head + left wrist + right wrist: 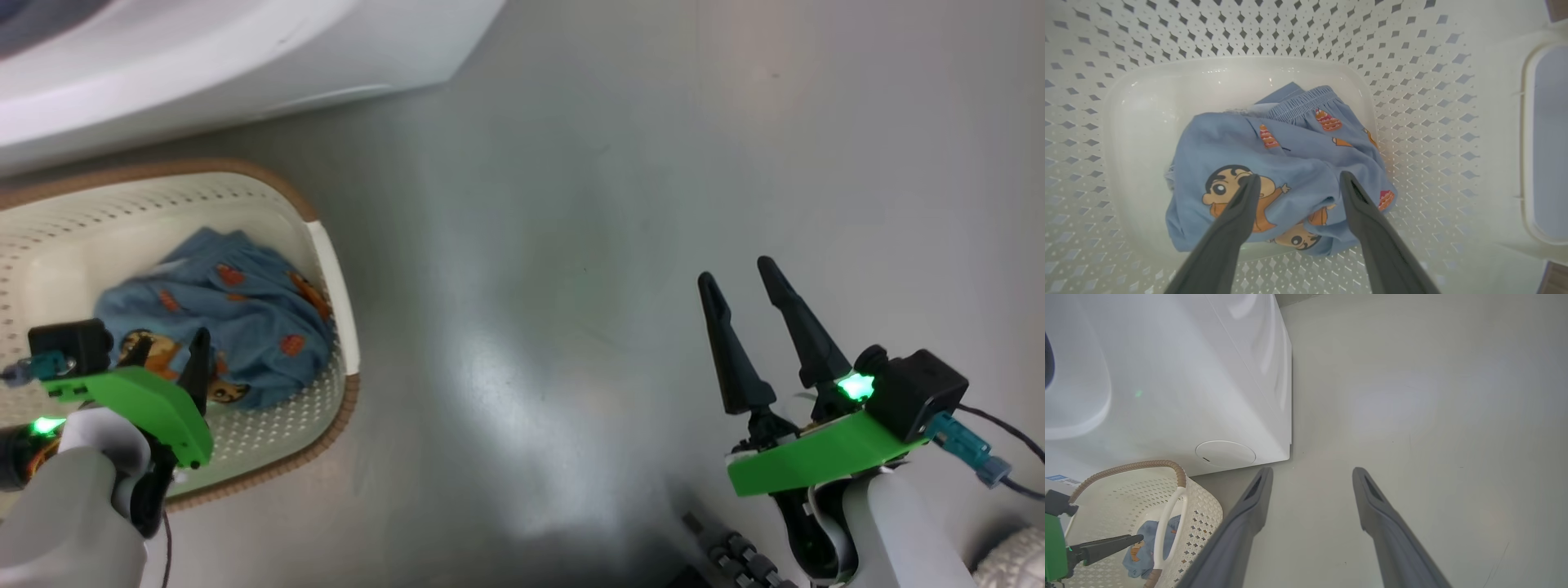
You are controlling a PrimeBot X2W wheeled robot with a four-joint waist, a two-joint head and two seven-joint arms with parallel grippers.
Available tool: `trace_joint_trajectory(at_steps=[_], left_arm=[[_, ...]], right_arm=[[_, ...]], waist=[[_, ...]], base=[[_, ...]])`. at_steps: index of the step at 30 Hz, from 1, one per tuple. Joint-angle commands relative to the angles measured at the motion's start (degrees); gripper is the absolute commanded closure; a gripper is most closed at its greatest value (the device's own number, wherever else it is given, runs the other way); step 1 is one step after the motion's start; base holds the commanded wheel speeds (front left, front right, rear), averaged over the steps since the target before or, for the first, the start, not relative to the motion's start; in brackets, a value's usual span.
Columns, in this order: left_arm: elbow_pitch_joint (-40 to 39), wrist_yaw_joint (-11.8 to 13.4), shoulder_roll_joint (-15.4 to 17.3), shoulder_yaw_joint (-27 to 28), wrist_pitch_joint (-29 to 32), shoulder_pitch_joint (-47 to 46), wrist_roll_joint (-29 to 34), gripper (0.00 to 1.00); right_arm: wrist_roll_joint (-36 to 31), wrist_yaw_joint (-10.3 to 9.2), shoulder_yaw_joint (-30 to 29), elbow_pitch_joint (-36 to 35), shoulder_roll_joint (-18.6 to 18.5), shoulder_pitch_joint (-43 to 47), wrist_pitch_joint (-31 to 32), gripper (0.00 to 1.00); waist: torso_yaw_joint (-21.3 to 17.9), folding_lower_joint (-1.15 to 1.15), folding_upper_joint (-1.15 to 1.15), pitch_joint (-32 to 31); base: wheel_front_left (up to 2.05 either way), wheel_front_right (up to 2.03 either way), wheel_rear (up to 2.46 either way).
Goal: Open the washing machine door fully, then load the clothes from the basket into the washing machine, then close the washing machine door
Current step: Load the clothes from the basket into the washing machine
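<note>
The cream perforated basket (333, 269) with its brown rim stands on the floor just in front of the white washing machine (204, 57). Crumpled on the basket's bottom are the light blue clothes (245, 310) with orange cartoon prints. My left gripper (167, 353) reaches down inside the basket, open. In the left wrist view its fingers straddle the clothes (1290, 147) just above the fabric, with nothing gripped between them (1299, 177). My right gripper (736, 271) hangs open and empty over bare floor to the right. The washing machine door is only partly in view.
The washer's right corner (1289, 416) and its round service cover (1224, 453) sit just beyond the basket (1180, 477). Grey floor (571, 245) stretches to the right of both. Dark parts of my base (735, 559) show at the bottom edge.
</note>
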Motion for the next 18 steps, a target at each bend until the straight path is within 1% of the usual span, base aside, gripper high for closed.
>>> trace_joint_trajectory(at_steps=[1, 7, 11, 18], left_arm=[[0.02, -0.17, 2.44, 0.43, 0.38, 0.12, -0.69, 0.0], [1.99, -0.17, 3.42, -2.69, 4.06, -2.84, -2.55, 0.0], [4.35, -0.17, 3.82, -3.51, 5.39, -5.35, -2.82, 0.0], [8.51, 0.09, 3.71, -5.77, 6.15, -9.9, -0.92, 0.0]], right_arm=[[1.74, 0.35, 1.16, -1.34, 0.01, 0.32, -0.68, 0.0], [2.16, 0.35, 0.93, -1.89, 0.01, 0.17, -0.68, 0.0], [2.31, 0.35, 1.03, -2.2, 0.01, -0.04, -0.68, 0.0], [2.19, 0.35, 0.62, -2.4, 0.01, -0.03, -0.68, 0.0]], waist=[[-1.8, 0.0, 0.0, 2.2], [-2.24, 0.0, 0.0, 3.73], [-2.49, 0.0, 0.0, 4.74], [-2.9, 0.0, 0.0, 6.39]], base=[[0.0, 0.0, 0.0], [0.0, 0.0, 0.0], [0.0, 0.0, 0.0], [0.0, 0.0, 0.0]])
